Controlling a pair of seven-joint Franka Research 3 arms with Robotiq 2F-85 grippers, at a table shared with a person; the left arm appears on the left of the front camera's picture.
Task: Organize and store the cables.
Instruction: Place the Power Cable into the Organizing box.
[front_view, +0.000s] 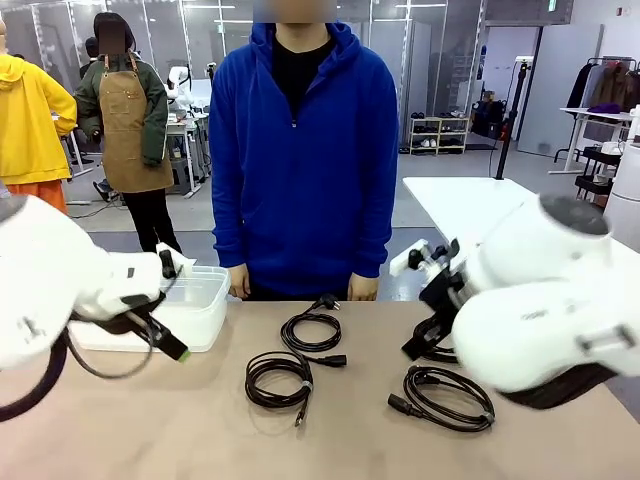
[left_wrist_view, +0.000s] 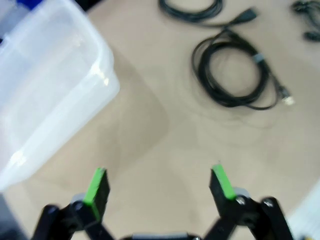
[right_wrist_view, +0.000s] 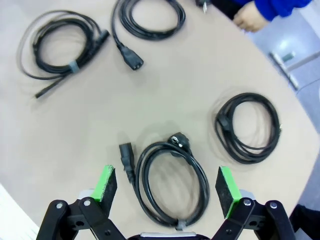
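My left jaws are spread wide with nothing in them, green pads (left_wrist_view: 97, 186) hanging over bare beige worktop (left_wrist_view: 165, 140), and the clear plastic bin (left_wrist_view: 55, 95) is just beside. My right jaws are just as wide and empty too, hovering right over one coiled black power cord (right_wrist_view: 204, 185). Three more coiled black cords (right_wrist_view: 222, 132) lie apart on the worktop.

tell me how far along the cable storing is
Done: nothing yet; the clear bin looks empty. In hand: nothing; the left gripper and right gripper are both open, the right one over a cable coil. Left: all four cables, that coil and three other coils, lie on the table.
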